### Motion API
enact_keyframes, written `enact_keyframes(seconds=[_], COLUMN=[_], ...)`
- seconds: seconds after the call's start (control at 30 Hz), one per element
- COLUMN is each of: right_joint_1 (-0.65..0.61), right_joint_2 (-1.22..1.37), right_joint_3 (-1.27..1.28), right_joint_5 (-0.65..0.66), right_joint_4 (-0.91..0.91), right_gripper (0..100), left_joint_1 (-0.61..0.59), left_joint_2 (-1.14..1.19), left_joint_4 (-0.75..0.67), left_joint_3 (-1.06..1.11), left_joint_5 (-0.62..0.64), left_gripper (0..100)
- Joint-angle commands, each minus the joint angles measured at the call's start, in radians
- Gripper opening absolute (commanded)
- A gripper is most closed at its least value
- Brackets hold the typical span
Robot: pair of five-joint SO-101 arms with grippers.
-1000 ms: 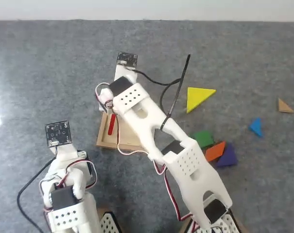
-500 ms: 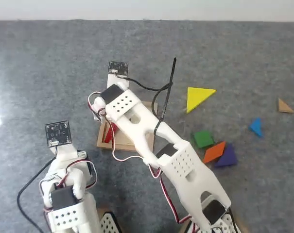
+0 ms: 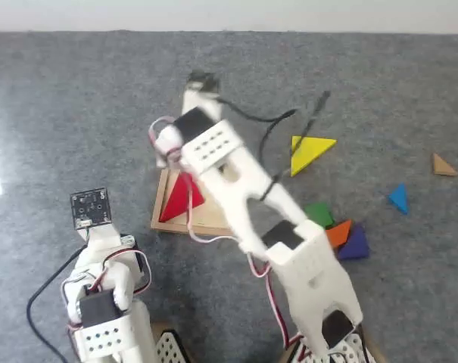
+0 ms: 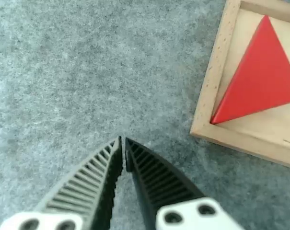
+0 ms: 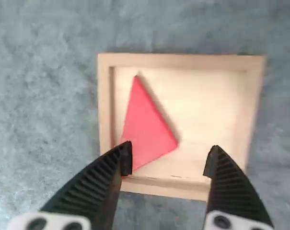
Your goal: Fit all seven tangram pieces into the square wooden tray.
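The square wooden tray lies mid-table, and a red triangle rests flat inside it against its left wall. In the right wrist view my right gripper hangs open above the tray, its fingers wide apart and holding nothing, with the red triangle below. My right arm stretches over the tray from the front. My left gripper is shut on nothing, over bare carpet just off the tray's corner; the red triangle lies beyond it. The left arm stands at the front left.
Loose pieces lie right of the tray on the grey carpet: a yellow triangle, a green square, an orange piece, a purple piece, a small blue triangle and a small tan triangle.
The red triangle, held on edge in the right gripper before, now lies flat in the tray. The right gripper has let go and the arm has swung up and back. The left arm kept still.
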Motion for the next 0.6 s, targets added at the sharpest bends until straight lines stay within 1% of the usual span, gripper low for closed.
enact_keyframes(seconds=[0.0, 0.07, 0.1, 0.13, 0.17, 0.27, 0.37, 0.47, 0.57], right_joint_1=[0.042, 0.045, 0.045, 0.044, 0.042, 0.039, 0.038, 0.038, 0.036], right_joint_2=[-0.093, -0.082, -0.068, -0.051, -0.027, 0.076, 0.165, 0.211, 0.216], right_joint_3=[-0.012, 0.002, 0.008, 0.014, 0.015, 0.015, 0.014, 0.011, 0.011], right_joint_5=[-0.002, -0.002, -0.003, -0.008, -0.011, -0.011, -0.011, -0.009, -0.009], right_joint_4=[0.105, 0.137, 0.14, 0.14, 0.137, 0.081, 0.022, 0.019, 0.053], right_gripper=[15.6, 1.5, 0.0, 3.6, 5.1, 0.2, 0.7, 0.6, 0.6], left_joint_1=[-0.005, -0.005, -0.005, -0.005, -0.005, -0.005, -0.005, -0.005, -0.005], left_joint_2=[-0.017, -0.017, -0.017, -0.017, -0.017, -0.017, -0.017, -0.017, -0.017], left_joint_4=[0.008, 0.008, 0.008, 0.008, 0.008, 0.008, 0.008, 0.008, 0.008], left_joint_3=[-0.007, -0.007, -0.007, -0.007, -0.007, -0.007, -0.007, -0.007, -0.007], left_joint_5=[-0.006, -0.006, -0.006, -0.006, -0.006, -0.006, -0.006, -0.006, -0.006], left_gripper=[1, 1, 1, 1, 1, 1, 1, 1, 1])
